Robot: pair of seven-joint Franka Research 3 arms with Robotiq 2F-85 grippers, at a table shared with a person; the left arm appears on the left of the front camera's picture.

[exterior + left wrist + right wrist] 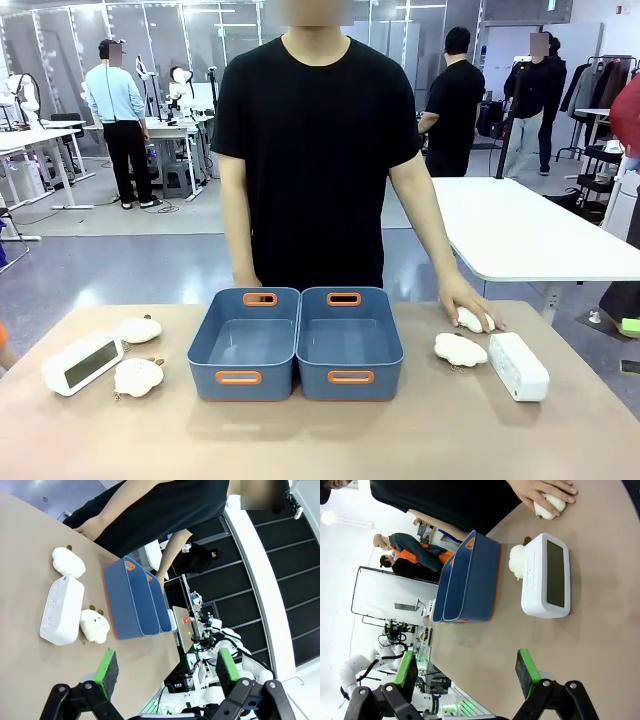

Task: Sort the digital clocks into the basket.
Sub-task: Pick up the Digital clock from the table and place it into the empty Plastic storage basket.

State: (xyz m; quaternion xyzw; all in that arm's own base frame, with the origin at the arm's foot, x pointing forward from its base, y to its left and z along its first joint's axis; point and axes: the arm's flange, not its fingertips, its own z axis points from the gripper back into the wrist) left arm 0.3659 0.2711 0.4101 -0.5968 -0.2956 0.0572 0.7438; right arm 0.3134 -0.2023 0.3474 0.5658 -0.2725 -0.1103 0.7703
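the tan surface (pixel 320 440) spans the whole near scene and carries everything. behind its far edge stands a person (pixel 315 150) in a black shirt, close enough to reach the things and take part in the sorting.

two blue baskets (pixel 270 385) sit side by side at the middle, walls touching, orange-rimmed handle slots facing near and far. both hold nothing, and they look alike, so it cannot be told which is meant for the clocks. their central spot probably puts them within reach of either arm.

the left end effector (pixel 166 667) hangs above the left part of the surface with its green pads spread wide and nothing between them; the right end effector (pixel 466 671) hangs above the right part, equally spread and bare. each looks down toward the clock on its own side, which suggests one pick per arm.

the left clock (pixel 83 363) lies near the left edge, well apart from the baskets, its grey-green screen turned up toward the robot. the right clock (pixel 518 366) lies at the right, also outside the baskets. neither is sorted yet.

white plush toys (pixel 138 376) flank the clocks as distractors: two just beside the left clock, one just beside the right clock, and one more under the person's hand (pixel 470 308), which rests on it.
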